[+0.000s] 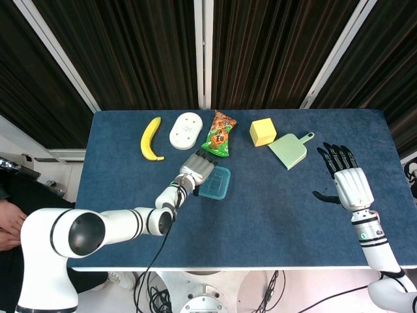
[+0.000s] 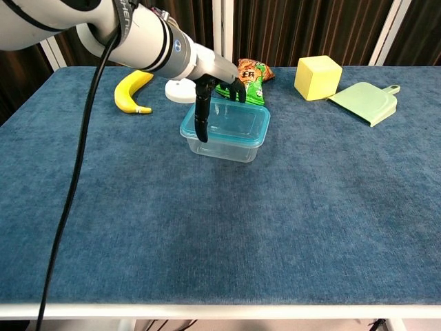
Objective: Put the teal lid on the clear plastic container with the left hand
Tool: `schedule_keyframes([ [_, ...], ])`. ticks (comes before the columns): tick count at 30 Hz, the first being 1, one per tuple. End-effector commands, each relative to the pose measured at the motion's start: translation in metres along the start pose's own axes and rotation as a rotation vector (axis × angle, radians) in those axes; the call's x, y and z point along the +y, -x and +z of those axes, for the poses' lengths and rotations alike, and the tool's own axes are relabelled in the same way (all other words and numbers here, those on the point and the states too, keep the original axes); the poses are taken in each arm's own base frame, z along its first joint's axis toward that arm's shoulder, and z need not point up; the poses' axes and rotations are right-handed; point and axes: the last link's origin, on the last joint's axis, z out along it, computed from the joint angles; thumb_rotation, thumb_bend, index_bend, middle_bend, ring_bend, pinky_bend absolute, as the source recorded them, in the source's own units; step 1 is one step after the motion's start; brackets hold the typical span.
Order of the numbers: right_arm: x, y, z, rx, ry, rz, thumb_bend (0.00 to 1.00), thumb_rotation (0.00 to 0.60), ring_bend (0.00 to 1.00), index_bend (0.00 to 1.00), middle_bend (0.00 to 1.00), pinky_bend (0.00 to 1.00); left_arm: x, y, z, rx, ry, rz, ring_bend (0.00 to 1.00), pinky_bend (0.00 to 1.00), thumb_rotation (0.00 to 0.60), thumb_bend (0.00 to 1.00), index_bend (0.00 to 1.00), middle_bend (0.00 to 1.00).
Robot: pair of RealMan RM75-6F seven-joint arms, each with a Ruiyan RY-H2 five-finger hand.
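Crowded back edge, open front
Banana (image 1: 150, 138), white disc (image 1: 184, 129), snack bag (image 1: 219, 135), yellow block (image 1: 262, 132) and dustpan (image 1: 289, 149) line the far side; the near tabletop (image 2: 227, 241) offers passage.

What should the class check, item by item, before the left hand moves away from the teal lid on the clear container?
1. Teal lid over clear plastic container: ok.
2. Lid square with the container's rim: ok.
3. Lid pressed fully down: cannot tell.
4. Left hand open at the lid's edge: ok.
5. Snack bag clear of the container: ok.
6. Right hand away from the work: ok, open.
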Motion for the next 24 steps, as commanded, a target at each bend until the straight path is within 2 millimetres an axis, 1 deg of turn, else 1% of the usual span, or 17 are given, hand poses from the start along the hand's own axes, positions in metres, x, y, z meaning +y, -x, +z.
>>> schedule_keyframes([
  [1,0.000,0.000,0.000,0.001,0.000,0.001,0.00,0.600,0.00,0.00,0.00,0.00,0.001,-0.003,-0.002,0.031,0.004,0.005,0.00,0.00,0.600,0.05,0.00,0.00],
  [5,0.000,-0.001,0.000,0.004,-0.001,0.002,0.01,0.600,0.00,0.00,0.00,0.00,0.000,-0.007,-0.009,0.068,0.012,-0.023,0.00,0.00,0.600,0.05,0.00,0.00],
  [8,-0.001,-0.002,0.000,0.007,-0.001,0.004,0.01,0.600,0.00,0.00,0.00,0.00,-0.005,-0.009,-0.018,0.096,0.018,-0.053,0.00,0.00,0.600,0.05,0.00,0.00],
  [11,-0.001,-0.003,0.000,0.010,-0.006,0.005,0.01,0.600,0.00,0.00,0.00,0.00,-0.011,-0.007,-0.029,0.134,0.021,-0.069,0.00,0.00,0.600,0.05,0.07,0.03],
  [15,-0.003,-0.002,-0.001,0.009,-0.011,0.006,0.01,0.600,0.00,0.00,0.00,0.00,-0.016,0.005,-0.038,0.129,0.020,-0.056,0.00,0.00,0.600,0.04,0.13,0.08],
  [18,-0.004,-0.001,-0.001,0.010,-0.012,0.009,0.01,0.600,0.00,0.00,0.00,0.00,-0.016,0.015,-0.039,0.095,0.020,-0.036,0.00,0.00,0.600,0.04,0.16,0.09],
  [24,-0.004,-0.002,-0.001,0.013,-0.011,0.008,0.01,0.600,0.00,0.00,0.00,0.00,-0.014,0.025,-0.032,0.069,0.014,-0.028,0.00,0.00,0.600,0.04,0.16,0.10],
])
